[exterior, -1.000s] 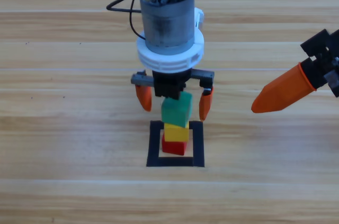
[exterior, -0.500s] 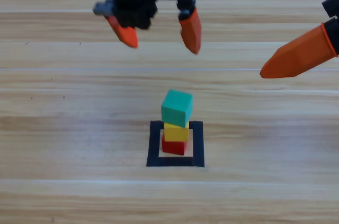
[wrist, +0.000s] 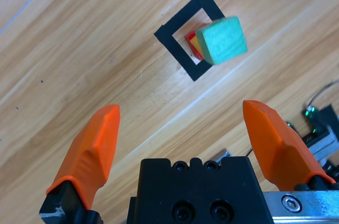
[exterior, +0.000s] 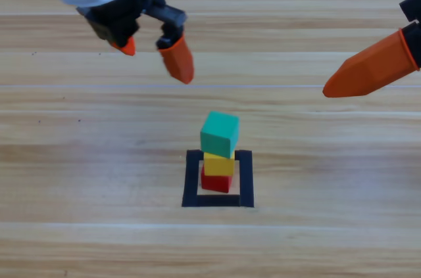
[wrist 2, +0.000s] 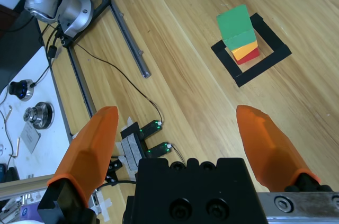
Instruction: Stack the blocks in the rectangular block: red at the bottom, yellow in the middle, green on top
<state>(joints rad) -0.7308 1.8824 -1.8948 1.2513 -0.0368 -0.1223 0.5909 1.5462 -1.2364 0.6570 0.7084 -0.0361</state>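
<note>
green cube point(exterior: 220, 133) atop yellow point(exterior: 218, 163) and red point(exterior: 216, 182) in tape square point(exterior: 191, 183), left gripper point(exterior: 152, 51) wide, empty, right gripper point(wrist 2: 180, 147) wide

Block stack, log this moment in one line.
stack: red, yellow, green in rectangular block | left gripper: open, empty | right gripper: open, waiting

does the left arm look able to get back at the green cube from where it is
Probably yes. The left gripper hangs open above and to the left of the stack, and nothing lies between it and the green cube, which sits uncovered on top. The right gripper waits off to the right.
</note>
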